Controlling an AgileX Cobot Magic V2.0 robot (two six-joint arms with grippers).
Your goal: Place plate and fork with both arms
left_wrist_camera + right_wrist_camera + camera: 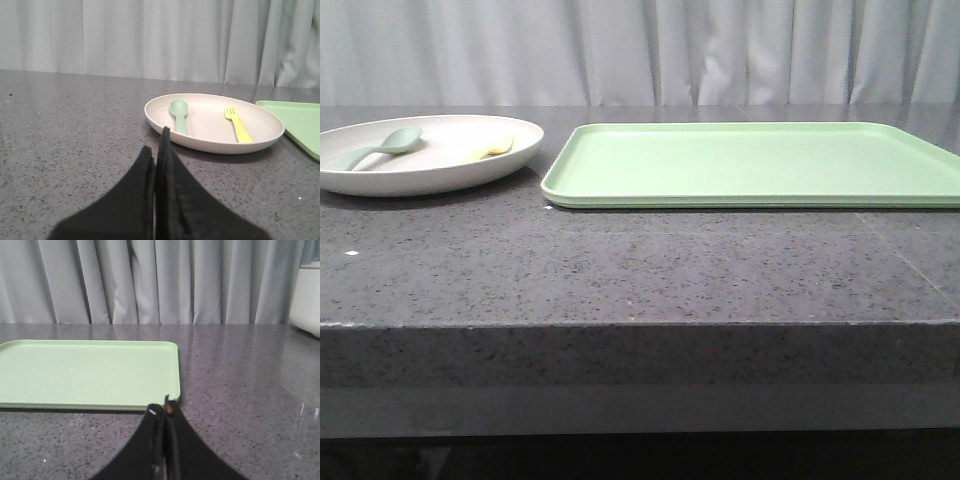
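Front view shows the plate (425,175) sitting on the dark speckled bench (640,270) toward its left edge, with the light-green tray (750,165) just beside it to the right, apart from it. Inside the plate lie the fork (238,125) and a pale green spoon (179,113), side by side and not touching. Left gripper (156,142) hangs near the plate, fingers pressed together and holding nothing. Right gripper (163,407) is likewise closed and empty, near the tray's corner.

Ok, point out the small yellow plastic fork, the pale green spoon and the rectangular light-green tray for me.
Small yellow plastic fork (239,127): left wrist view, on its handle.
Pale green spoon (179,108): left wrist view, on its bowl.
Rectangular light-green tray (750,165): front view, on its flat floor.
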